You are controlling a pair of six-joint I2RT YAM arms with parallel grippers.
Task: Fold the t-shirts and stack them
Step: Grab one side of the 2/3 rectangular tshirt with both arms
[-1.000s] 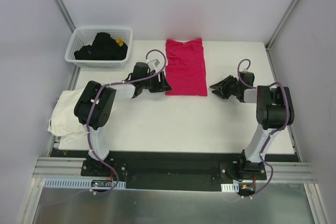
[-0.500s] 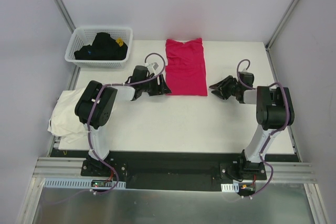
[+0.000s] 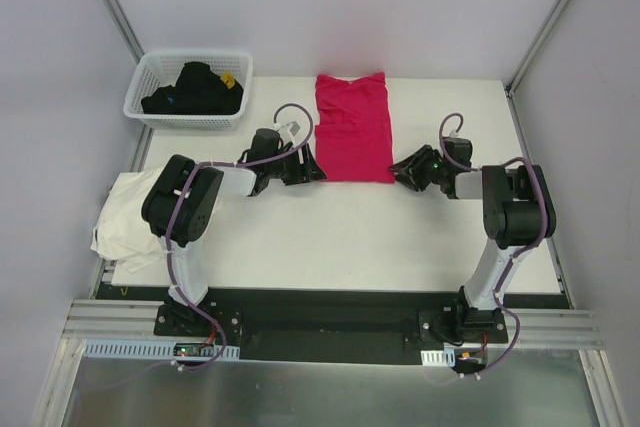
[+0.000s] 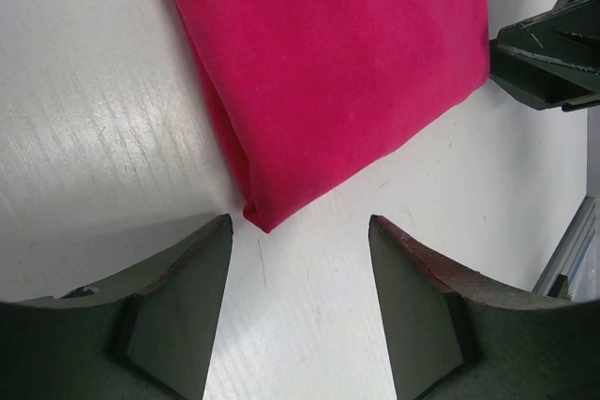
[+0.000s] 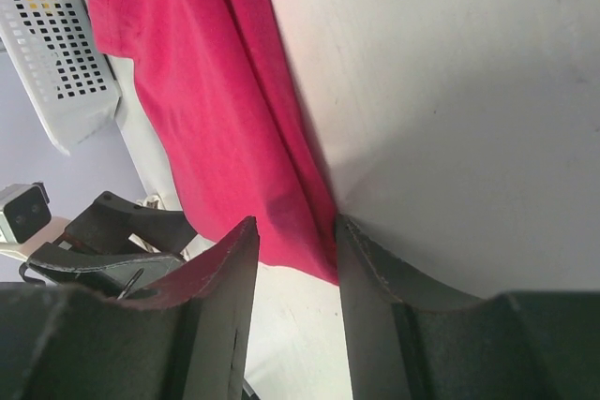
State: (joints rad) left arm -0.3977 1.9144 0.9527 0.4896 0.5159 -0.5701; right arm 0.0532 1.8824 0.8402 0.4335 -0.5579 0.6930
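White table (image 3: pixel 330 237), magenta shirt (image 3: pixel 353 127); L hand (image 3: pixel 310 168), R hand (image 3: pixel 402 169) at corners

- No words, numbers, labels or signs can be read here (not in the top view, and not in either wrist view).
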